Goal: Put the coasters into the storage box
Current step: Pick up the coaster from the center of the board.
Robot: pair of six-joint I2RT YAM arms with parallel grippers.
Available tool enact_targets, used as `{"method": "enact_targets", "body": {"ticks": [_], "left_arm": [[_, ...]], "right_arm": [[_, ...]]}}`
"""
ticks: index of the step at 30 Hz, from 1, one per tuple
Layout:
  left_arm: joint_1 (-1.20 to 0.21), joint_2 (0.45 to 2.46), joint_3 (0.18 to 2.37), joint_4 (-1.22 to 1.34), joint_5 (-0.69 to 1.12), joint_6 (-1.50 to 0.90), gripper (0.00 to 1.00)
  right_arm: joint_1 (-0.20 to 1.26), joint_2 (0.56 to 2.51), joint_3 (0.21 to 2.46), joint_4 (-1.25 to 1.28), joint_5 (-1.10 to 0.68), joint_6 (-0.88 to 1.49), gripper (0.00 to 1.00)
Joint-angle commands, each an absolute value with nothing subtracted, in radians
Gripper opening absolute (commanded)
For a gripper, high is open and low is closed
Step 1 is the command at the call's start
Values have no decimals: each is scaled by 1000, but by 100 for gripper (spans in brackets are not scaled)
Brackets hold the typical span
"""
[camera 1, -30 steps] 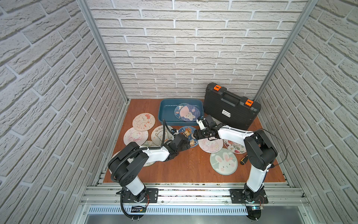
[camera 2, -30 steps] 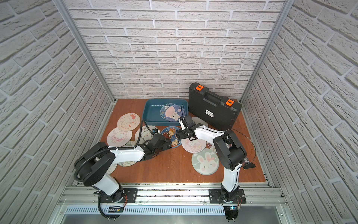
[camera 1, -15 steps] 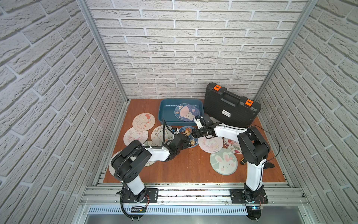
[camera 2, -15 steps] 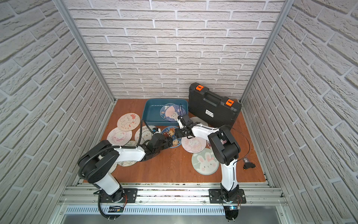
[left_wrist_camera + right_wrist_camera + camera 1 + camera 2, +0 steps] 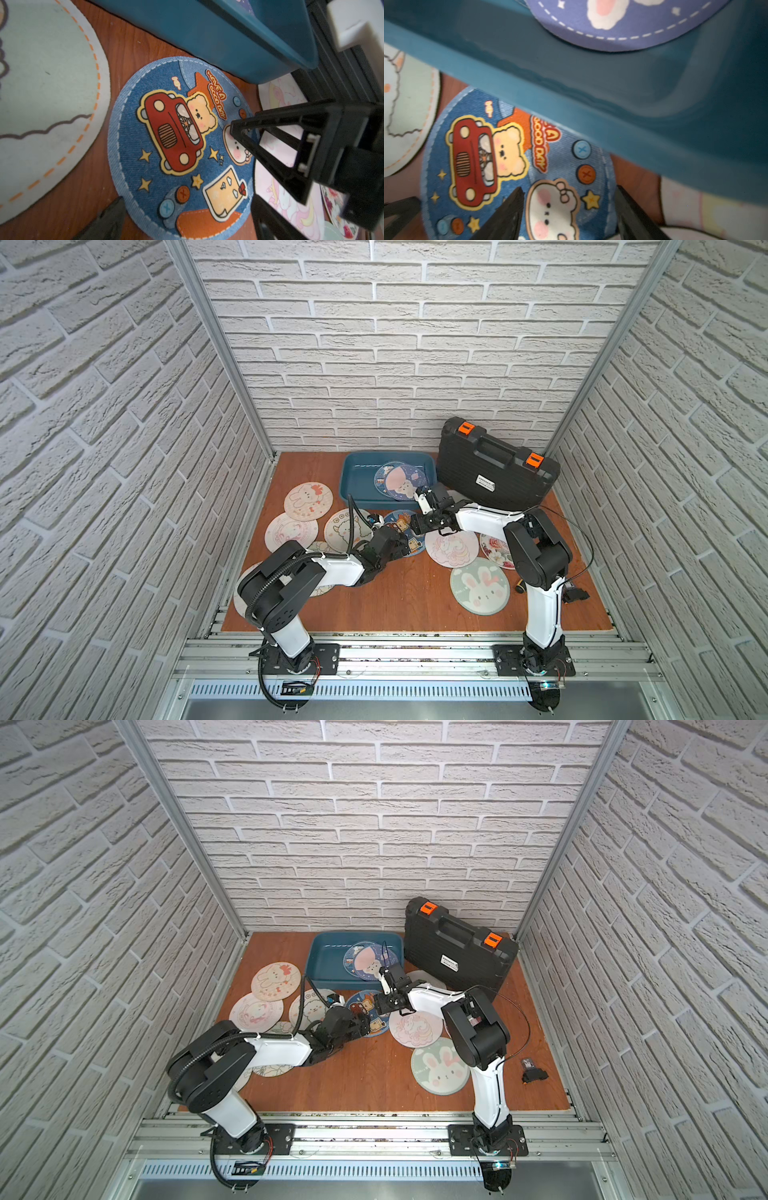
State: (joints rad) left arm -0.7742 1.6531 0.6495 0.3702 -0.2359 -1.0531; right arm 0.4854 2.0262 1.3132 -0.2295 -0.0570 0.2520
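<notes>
A blue denim-print coaster with a red car lies flat on the table, just in front of the teal storage box. My left gripper is open, its fingers either side of this coaster's near edge. My right gripper is open too, fingers down over the coaster's far-right part, with the white bunny print between them. Its fingertip rests at the coaster. Two coasters lie overlapped in the box.
More coasters lie around: cream rabbit, pink, alpaca, unicorn, floral, green rabbit. A black case with orange latches stands right of the box. A small black part lies front right.
My right gripper has slid left onto the blue coaster, and that arm's elbow swung left with it. The left gripper has barely moved.
</notes>
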Motion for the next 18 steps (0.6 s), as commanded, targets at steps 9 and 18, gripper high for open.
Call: {"method": "enact_targets", "body": {"ticks": [9,18], "left_arm": [[-770,1635,624,306,-253,-1062,93],[-770,1626,633,285,-260,-1051,93]], "right_arm": [[460,2064,1292,-258,-104,242,68],[466,2066,1256,-224,-283,232,52]]}}
